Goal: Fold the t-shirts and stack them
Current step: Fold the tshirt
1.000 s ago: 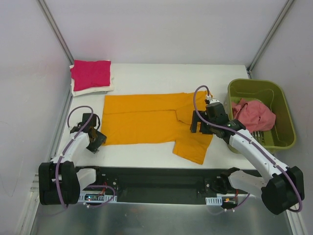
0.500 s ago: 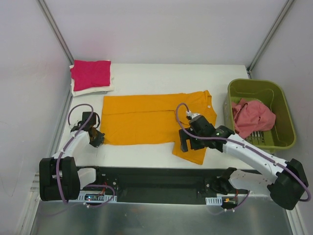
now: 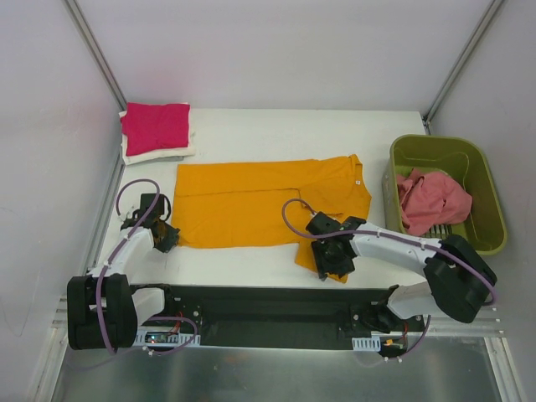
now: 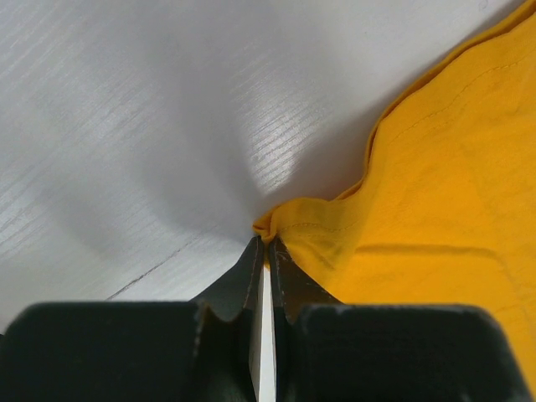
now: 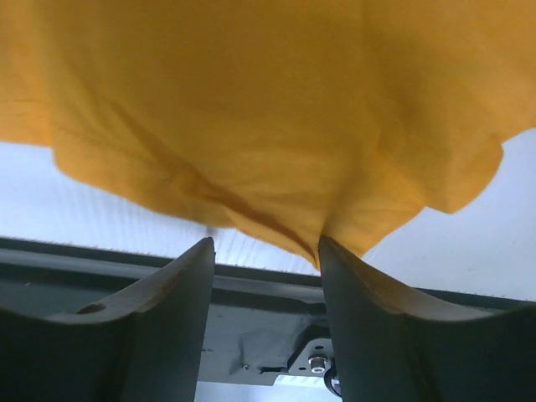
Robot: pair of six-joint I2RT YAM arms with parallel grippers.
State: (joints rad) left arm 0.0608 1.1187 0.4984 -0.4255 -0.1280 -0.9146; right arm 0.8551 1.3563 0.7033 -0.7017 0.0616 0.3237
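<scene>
The orange-yellow t-shirt [image 3: 251,201] lies spread across the table's middle, its near right part reaching toward the front edge. My left gripper [image 3: 165,237] [image 4: 265,241] is shut on the shirt's near left corner [image 4: 276,224], which is bunched at the fingertips. My right gripper [image 3: 331,266] [image 5: 266,243] is at the shirt's near right hem [image 5: 276,209], fingers apart, with the cloth edge between the tips. A folded magenta t-shirt [image 3: 156,126] rests on a folded white one [image 3: 159,154] at the back left. The salmon-pink t-shirt [image 3: 431,199] lies crumpled in the bin.
The olive-green bin [image 3: 490,188] stands at the right edge of the table. Grey walls enclose the table at the left, back and right. The black base rail [image 3: 268,306] runs along the front edge, just below my right gripper.
My left gripper has shut on the shirt's corner. My right gripper moved from the shirt's right middle down to its near hem, its fingers narrowing; the shirt's upper right part now lies spread out.
</scene>
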